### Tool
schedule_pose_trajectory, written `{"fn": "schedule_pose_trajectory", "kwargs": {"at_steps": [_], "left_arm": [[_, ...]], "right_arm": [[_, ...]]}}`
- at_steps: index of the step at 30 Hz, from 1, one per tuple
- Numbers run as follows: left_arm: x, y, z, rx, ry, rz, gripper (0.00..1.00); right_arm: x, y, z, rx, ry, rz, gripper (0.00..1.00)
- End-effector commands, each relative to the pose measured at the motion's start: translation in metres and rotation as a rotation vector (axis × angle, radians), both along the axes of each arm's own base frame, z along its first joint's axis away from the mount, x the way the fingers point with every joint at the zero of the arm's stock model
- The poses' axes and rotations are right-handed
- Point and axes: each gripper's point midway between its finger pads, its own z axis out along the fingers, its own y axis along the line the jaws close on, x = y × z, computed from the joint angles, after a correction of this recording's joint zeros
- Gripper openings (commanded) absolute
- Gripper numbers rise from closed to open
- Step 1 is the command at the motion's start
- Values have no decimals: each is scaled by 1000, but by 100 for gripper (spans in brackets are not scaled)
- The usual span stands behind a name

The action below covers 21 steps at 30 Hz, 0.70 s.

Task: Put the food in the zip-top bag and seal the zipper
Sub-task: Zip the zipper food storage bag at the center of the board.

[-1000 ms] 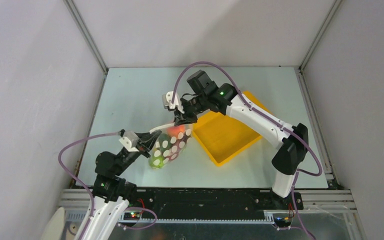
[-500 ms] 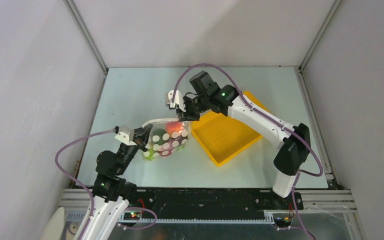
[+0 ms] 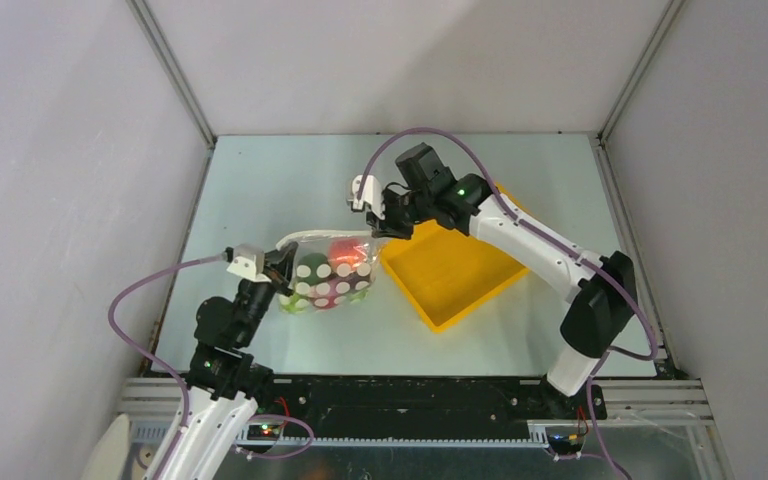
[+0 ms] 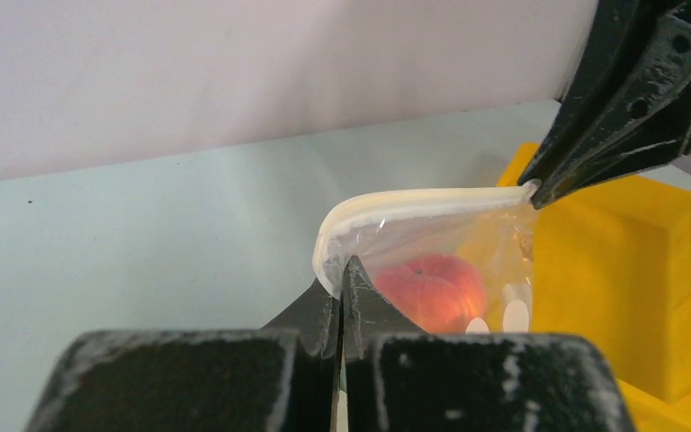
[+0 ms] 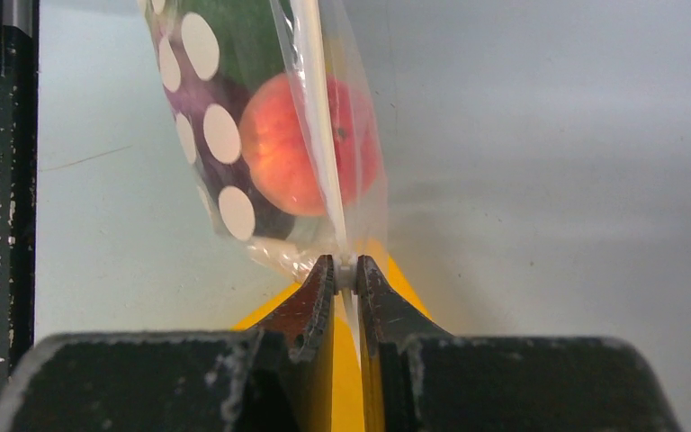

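The clear dotted zip-top bag point(image 3: 330, 282) hangs between my two grippers above the table, left of the tray. Food shows through it: a peach point(image 4: 432, 292) point(image 5: 301, 144), a red piece point(image 3: 343, 246), green pieces point(image 3: 295, 303) and something dark purple point(image 5: 200, 94). The white zipper point(image 4: 414, 200) runs along the top edge. My left gripper point(image 3: 282, 268) point(image 4: 341, 270) is shut on the zipper's left end. My right gripper point(image 3: 384, 224) point(image 5: 345, 267) is shut on its right end point(image 5: 322, 135).
A yellow rectangular tray point(image 3: 455, 262) lies right of the bag, under the right arm; it also shows in the left wrist view point(image 4: 634, 261). Grey walls enclose the table on three sides.
The right gripper has moved right and the left gripper has moved left and back. The bag went from hanging slantwise to stretched level between them, the zipper pulled straighter.
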Motion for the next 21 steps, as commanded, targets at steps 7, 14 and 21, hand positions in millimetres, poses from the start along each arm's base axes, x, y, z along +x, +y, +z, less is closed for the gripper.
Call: {"fn": "schedule_pose_trajectory", "kwargs": {"at_steps": [7,14,21], "left_arm": [[12,36,32,-106,-83,208,0],[21,44,27,-123,-40,270,0],[25,46,25,-126,-11,291,0]], "right_arm": [[19,-39,9,21,-5,-197,0],[20,-58,3,29,9,-269,0],[22,-69,5,65,21,-330,0]]}}
